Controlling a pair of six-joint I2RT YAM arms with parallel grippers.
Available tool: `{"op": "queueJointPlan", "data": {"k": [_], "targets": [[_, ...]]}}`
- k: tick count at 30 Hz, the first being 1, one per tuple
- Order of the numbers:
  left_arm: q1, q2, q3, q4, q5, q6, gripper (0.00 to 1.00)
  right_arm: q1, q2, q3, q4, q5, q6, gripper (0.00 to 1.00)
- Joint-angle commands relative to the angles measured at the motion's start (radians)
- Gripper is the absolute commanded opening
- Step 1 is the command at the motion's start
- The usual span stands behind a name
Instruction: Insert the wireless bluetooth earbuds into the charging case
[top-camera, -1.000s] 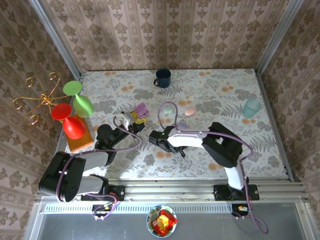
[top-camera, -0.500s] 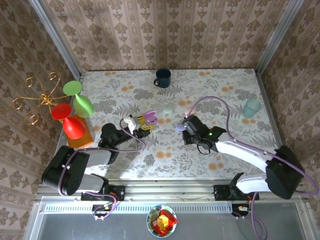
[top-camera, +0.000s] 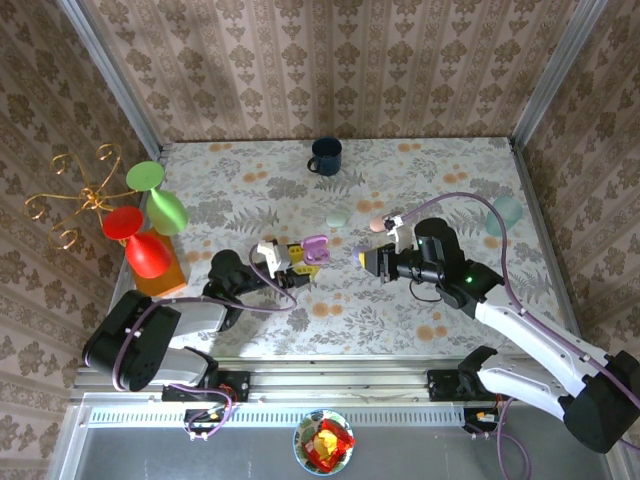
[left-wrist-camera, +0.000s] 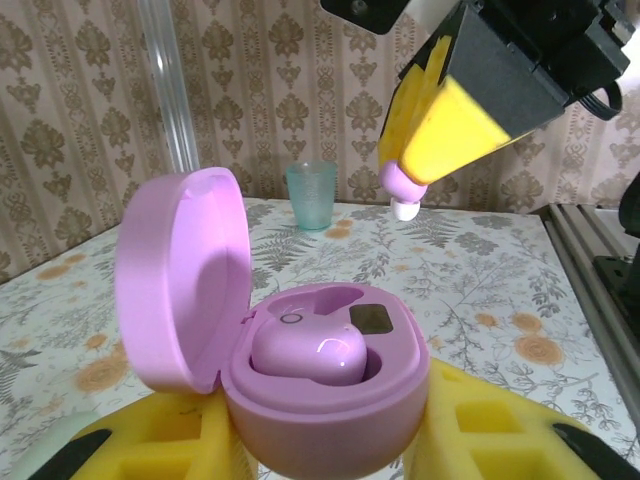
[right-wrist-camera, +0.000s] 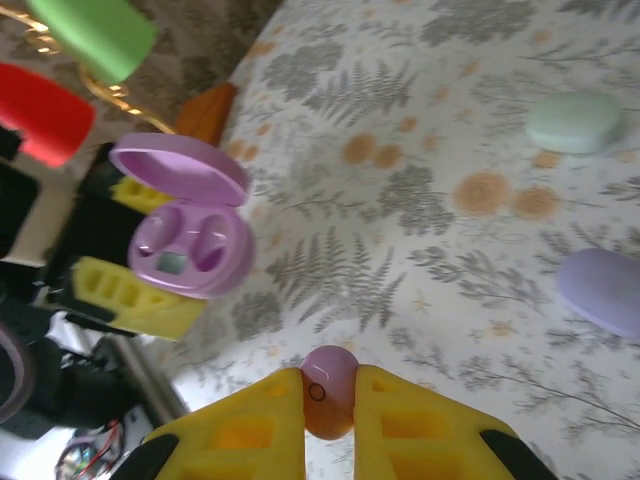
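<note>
My left claw (left-wrist-camera: 325, 450) is clamped on the glossy pink clamshell case (left-wrist-camera: 180, 280), lid open, with one smooth rounded bud (left-wrist-camera: 310, 355) seated inside. My right claw (right-wrist-camera: 329, 410) pinches a second bud (right-wrist-camera: 330, 375), off to the case's right.

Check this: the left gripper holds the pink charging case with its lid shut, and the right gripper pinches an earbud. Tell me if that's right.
Not quite: the pink charging case in the left gripper has its lid open, per the left wrist view. The right gripper does pinch an earbud.
</note>
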Motion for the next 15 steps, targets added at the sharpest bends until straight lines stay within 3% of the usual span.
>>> {"op": "queueJointPlan", "data": {"k": [1,15], "targets": [[-0.012,0.004,0.021,0.036,0.060,0.019,0.31,0.003,0.020,0.066,0.046,-0.154,-0.035,0.16],[-0.033,-0.014,0.024,0.038,0.082,0.020,0.31,0.088,0.170,0.204,0.028,-0.193,-0.109,0.16]]}}
